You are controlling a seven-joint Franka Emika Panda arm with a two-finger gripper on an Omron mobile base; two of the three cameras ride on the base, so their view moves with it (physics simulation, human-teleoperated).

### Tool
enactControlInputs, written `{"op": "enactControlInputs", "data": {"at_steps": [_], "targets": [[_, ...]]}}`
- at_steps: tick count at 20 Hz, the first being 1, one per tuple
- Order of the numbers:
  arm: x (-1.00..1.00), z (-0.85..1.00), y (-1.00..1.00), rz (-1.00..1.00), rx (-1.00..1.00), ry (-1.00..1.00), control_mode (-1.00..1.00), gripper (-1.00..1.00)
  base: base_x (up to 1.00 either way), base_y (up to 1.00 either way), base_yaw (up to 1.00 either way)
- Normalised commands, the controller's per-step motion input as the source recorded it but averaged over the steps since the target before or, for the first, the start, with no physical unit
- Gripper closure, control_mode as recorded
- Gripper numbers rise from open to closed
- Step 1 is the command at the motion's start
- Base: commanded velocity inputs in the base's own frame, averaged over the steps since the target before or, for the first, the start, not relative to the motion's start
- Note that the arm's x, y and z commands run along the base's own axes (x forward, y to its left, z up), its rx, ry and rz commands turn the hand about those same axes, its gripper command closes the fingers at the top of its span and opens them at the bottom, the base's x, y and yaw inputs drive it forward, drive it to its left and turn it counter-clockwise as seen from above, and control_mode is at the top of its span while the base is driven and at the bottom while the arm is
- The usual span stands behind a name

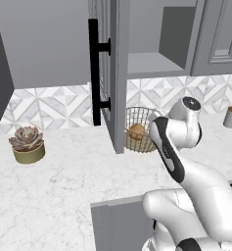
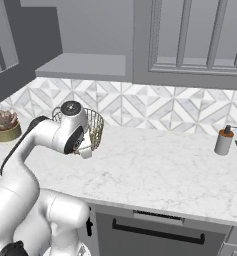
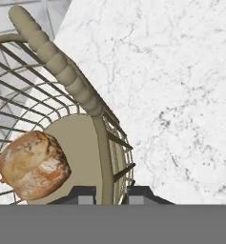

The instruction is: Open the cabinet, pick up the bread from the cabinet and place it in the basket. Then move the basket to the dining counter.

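The gripper (image 3: 110, 190) is sitting right at the basket (image 3: 66, 76), its two fingertips straddling the rim wire, one inside and one outside, with a narrow gap between them (whether they are pinching yet, I cannot tell). The bread (image 3: 33, 164) is lying inside on the tan base, just off to the inner side of the fingers. The cabinet (image 1: 107, 73) is standing open above.
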Motion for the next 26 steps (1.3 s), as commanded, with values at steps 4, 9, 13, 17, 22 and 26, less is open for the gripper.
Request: {"op": "enactControlInputs", "data": {"at_steps": [4, 9, 13, 17, 22, 26], "targets": [[-1.00, 0.82, -0.25, 0.00, 0.00, 0.00, -1.00, 1.00, 0.00, 0.00, 0.00], [-0.93, 0.90, -0.34, 0.00, 0.00, 0.00, -1.00, 1.00, 0.00, 0.00, 0.00], [-0.77, 0.70, -0.22, 0.00, 0.00, 0.00, -1.00, 1.00, 0.00, 0.00, 0.00], [-0.19, 0.11, -0.02, 0.00, 0.00, 0.00, -1.00, 1.00, 0.00, 0.00, 0.00], [0.00, 0.00, 0.00, 0.00, 0.00, 0.00, -1.00, 1.00, 0.00, 0.00, 0.00], [0.00, 0.00, 0.00, 0.00, 0.00, 0.00, -1.00, 1.00, 0.00, 0.00, 0.00]]}}
